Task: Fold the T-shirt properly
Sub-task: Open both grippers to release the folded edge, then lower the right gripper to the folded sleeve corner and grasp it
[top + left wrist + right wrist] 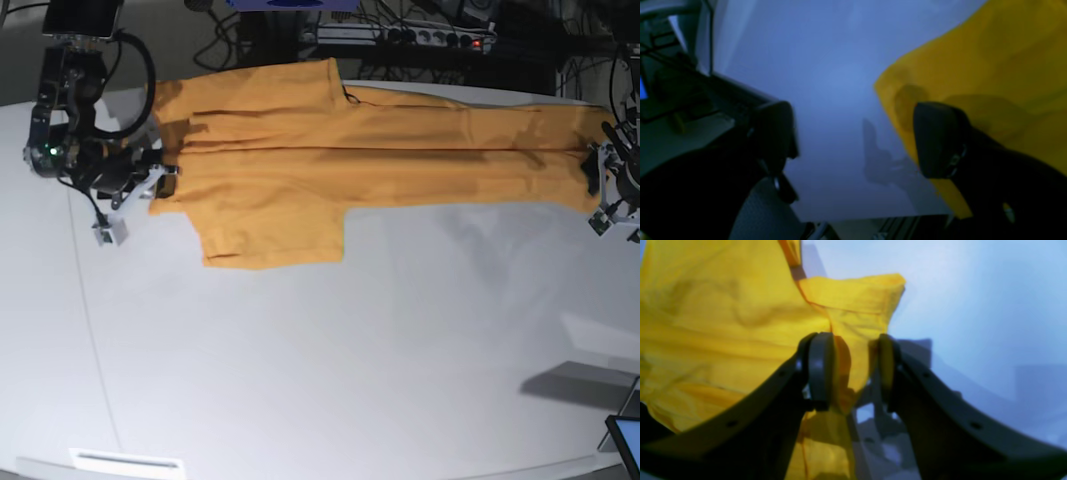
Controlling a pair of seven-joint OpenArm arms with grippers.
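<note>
White tabletop [826, 83] fills the left wrist view; the left gripper [853, 140] hangs over it with jaws spread wide and nothing between them, the T-shirt [990, 66] lying just beside and under its right finger. From the right wrist, the right gripper [851, 373] hangs part open above the edge of the T-shirt [723, 323]. From the base, the T-shirt [380, 160] stretches between the right gripper [160, 180] and the left gripper [605, 195].
</note>
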